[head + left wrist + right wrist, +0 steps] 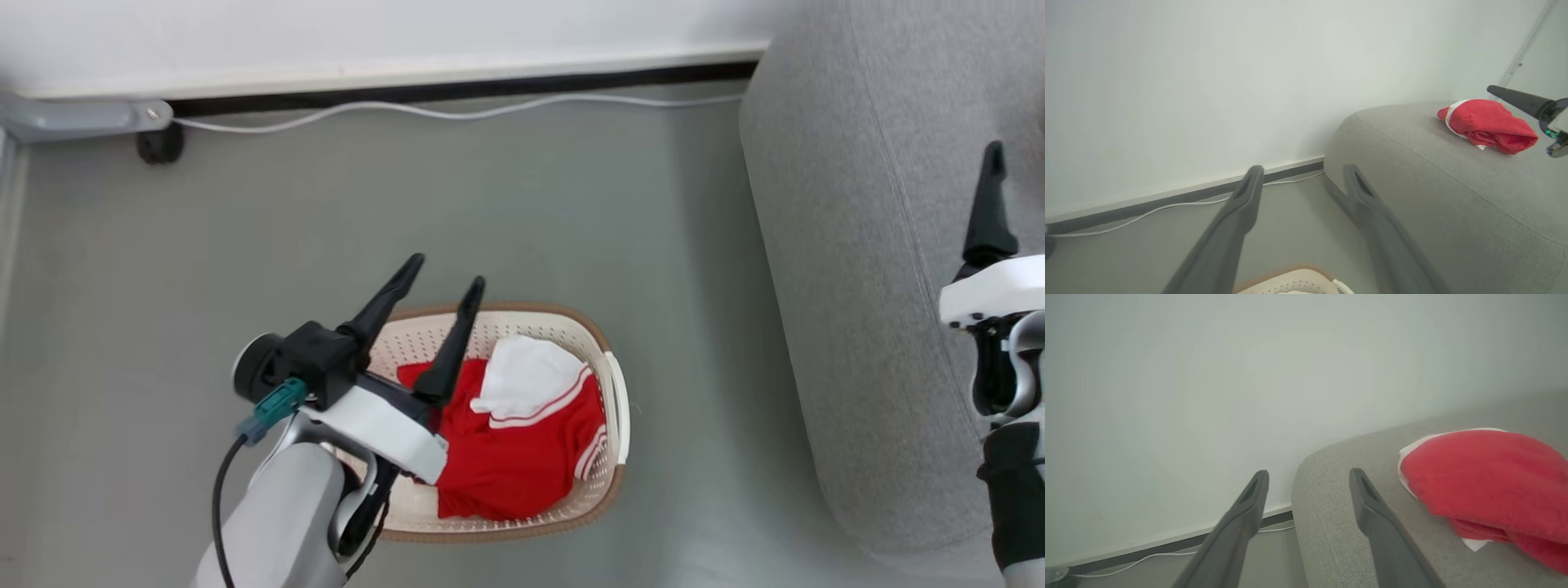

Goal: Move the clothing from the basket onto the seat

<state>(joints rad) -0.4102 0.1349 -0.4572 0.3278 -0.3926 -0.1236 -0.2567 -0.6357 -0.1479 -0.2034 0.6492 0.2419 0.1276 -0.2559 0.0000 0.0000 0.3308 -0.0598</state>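
Note:
The basket (pixel 606 343) stands on the floor with red and white clothing (pixel 506 457) piled in it. My left gripper (pixel 448 272) hovers over the basket's back left part, open and holding nothing; in the left wrist view its fingers (pixel 1241 212) point toward the wall, with the basket rim (pixel 1290 274) below. Another red garment (pixel 1486 477) lies on the grey seat (pixel 849 269), also seen as the red garment (pixel 1488 126). My right gripper (pixel 1308 473) is open and empty just left of that garment, over the seat's rounded edge (pixel 1331 531). One of its fingers (pixel 990 204) shows above the seat.
A white cable (pixel 457 112) runs along the dark skirting at the foot of the wall. A grey metal leg with a black caster (pixel 159 145) stands at the back left. Grey floor (pixel 490 204) lies between basket, wall and seat.

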